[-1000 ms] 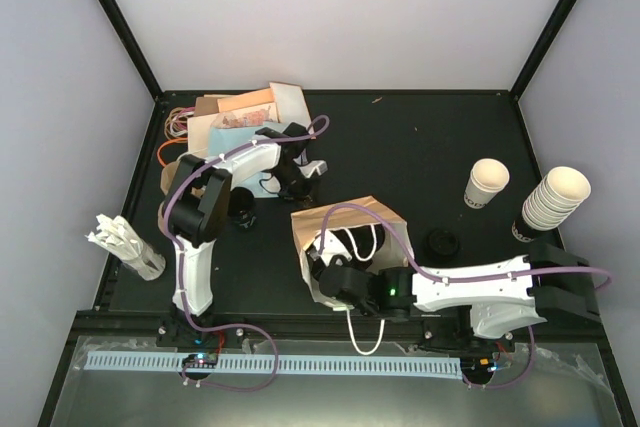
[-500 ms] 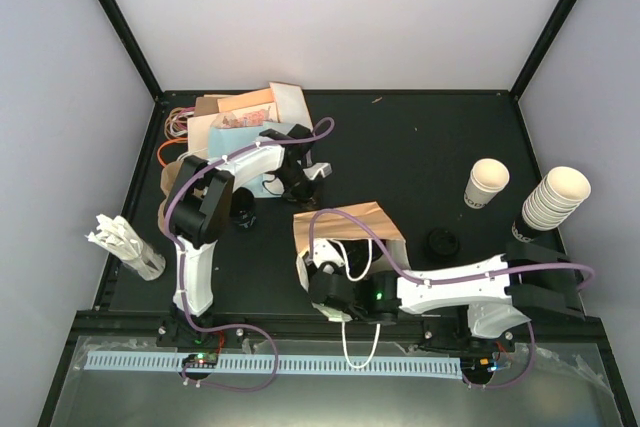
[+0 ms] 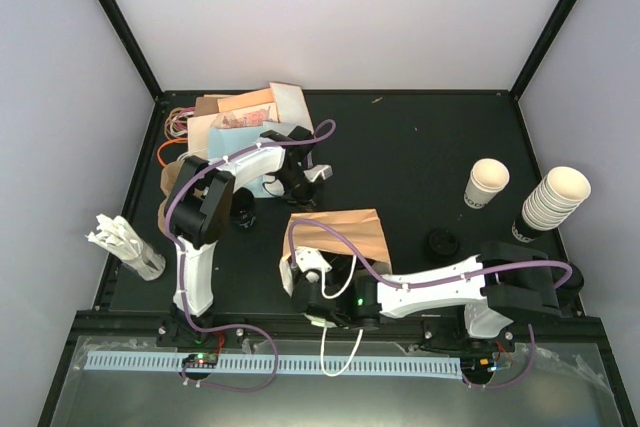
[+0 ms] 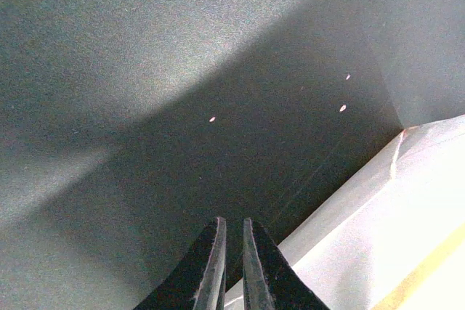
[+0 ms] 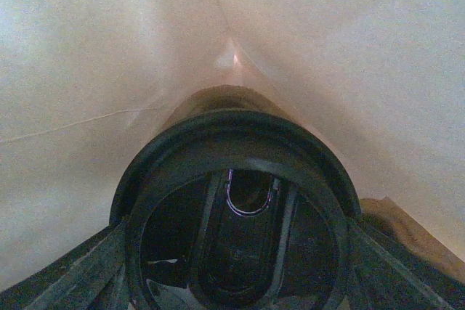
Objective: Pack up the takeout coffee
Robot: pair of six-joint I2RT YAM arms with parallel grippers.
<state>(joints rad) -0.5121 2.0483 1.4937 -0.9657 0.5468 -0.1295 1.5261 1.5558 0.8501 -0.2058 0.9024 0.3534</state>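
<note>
One glossy round black lid (image 5: 236, 212)

The takeout coffee (image 5: 236, 215) sits inside the paper bag (image 3: 355, 232). A loose lid (image 3: 441, 242) lies on the tabletop (image 3: 420, 157), right of the bag.

Stacked cups (image 3: 553, 202) stand near a lone cup (image 3: 486, 183) (lidless).

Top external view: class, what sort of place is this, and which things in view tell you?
Likely a robot lab bench staged as a takeout coffee station: a black table boxed by plain panels, two robot arms bolted at its near edge, stacked paper cups and a brown paper bag.
</note>
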